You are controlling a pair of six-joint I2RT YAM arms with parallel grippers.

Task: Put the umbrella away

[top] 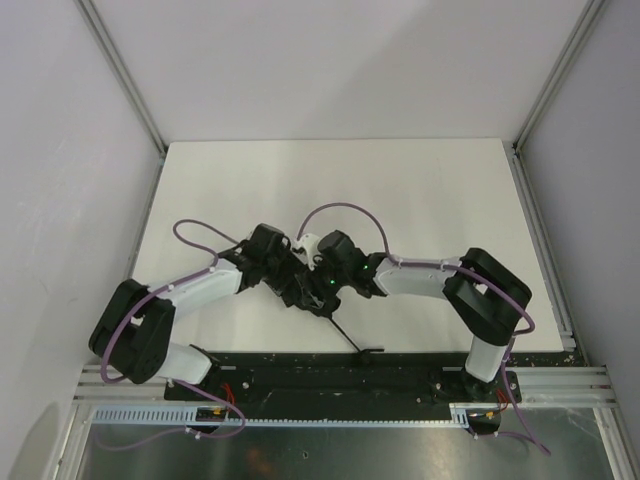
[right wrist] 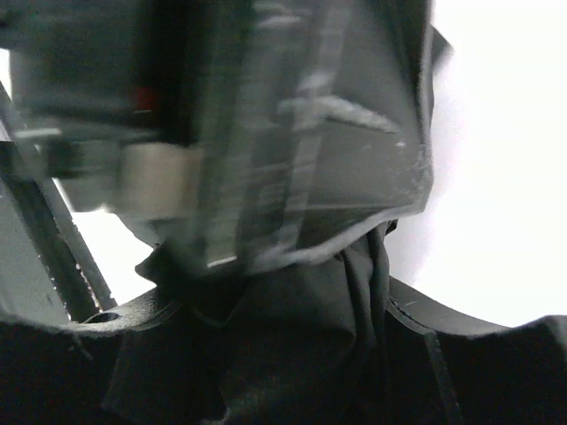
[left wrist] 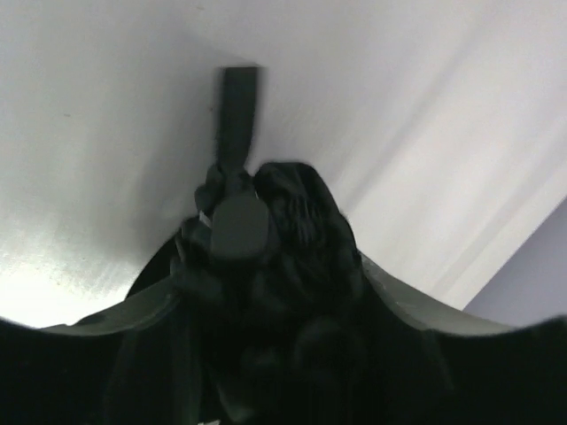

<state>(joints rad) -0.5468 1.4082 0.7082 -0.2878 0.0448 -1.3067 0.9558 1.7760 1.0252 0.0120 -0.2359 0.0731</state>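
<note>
The black folded umbrella (top: 308, 292) lies bunched on the white table (top: 420, 190) near its front edge, between my two grippers. A thin black part of it (top: 352, 340) runs toward the front edge. My left gripper (top: 290, 277) comes in from the left and is open around the umbrella's crumpled fabric (left wrist: 297, 221); a black strap (left wrist: 239, 111) sticks out beyond it. My right gripper (top: 325, 283) comes in from the right and is shut on the folded canopy fabric (right wrist: 306, 328). The left gripper's body (right wrist: 204, 133) shows blurred just ahead of it. The umbrella's handle is hidden.
The black base rail (top: 350, 372) runs along the table's front edge just in front of the umbrella's thin end. White walls and metal frame posts (top: 125, 80) enclose the table on the left, back and right.
</note>
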